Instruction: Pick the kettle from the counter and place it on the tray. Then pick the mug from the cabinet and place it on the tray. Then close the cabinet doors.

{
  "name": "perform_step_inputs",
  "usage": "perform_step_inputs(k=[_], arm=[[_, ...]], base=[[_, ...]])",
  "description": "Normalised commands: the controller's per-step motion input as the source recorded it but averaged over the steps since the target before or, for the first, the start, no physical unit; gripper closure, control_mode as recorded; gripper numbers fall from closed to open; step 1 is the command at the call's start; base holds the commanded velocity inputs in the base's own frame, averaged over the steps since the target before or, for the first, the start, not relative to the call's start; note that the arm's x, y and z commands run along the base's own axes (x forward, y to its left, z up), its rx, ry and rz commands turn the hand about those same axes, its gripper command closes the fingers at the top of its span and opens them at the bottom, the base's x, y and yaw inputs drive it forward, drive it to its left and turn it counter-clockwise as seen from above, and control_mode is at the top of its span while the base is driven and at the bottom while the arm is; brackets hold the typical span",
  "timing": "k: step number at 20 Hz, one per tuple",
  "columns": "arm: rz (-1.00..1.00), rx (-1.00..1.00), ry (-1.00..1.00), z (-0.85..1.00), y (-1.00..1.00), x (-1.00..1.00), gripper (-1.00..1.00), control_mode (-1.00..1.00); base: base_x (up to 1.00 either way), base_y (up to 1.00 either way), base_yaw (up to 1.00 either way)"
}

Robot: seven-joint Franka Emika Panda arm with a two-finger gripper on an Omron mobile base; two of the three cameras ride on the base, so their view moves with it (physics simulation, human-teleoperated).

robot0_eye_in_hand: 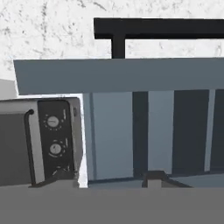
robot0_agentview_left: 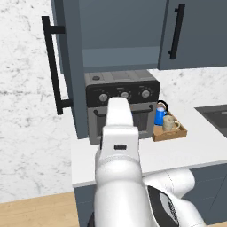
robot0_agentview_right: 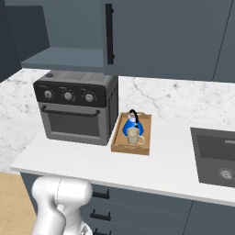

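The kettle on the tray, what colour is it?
Bright blue, with a black handle; the kettle shows best in the right base view.

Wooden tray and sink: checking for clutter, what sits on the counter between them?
Nothing; in the right base view, bare white counter separates the light-brown wooden tray from the dark sink.

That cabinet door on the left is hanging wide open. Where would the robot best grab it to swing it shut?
Probably the long black bar handle of the open left door. It stands off the panel on two posts, leaving a gap for fingers, so closing across the bar from the outer, wall-facing side looks best.
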Motion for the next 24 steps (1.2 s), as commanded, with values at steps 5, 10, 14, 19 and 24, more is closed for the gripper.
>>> perform_step_inputs(k=[5,10,14,19,24], arm=[[0.0,-0.05,-0.07,0.0,0.52,0.0,1.0,-1.0],[-0.01,-0.05,-0.03,-0.01,0.58,0.0,1.0,-1.0],[-0.04,-0.06,0.0,-0.25,0.52,0.25,1.0,-1.0],[-0.05,-0.08,0.0,-0.34,0.55,0.4,1.0,-1.0],[-0.06,-0.05,0.0,-0.12,0.48,0.47,1.0,-1.0]], base=[[0.0,0.0,0.0],[0.0,0.0,0.0],[0.0,0.0,0.0],[0.0,0.0,0.0],[0.0,0.0,0.0]])
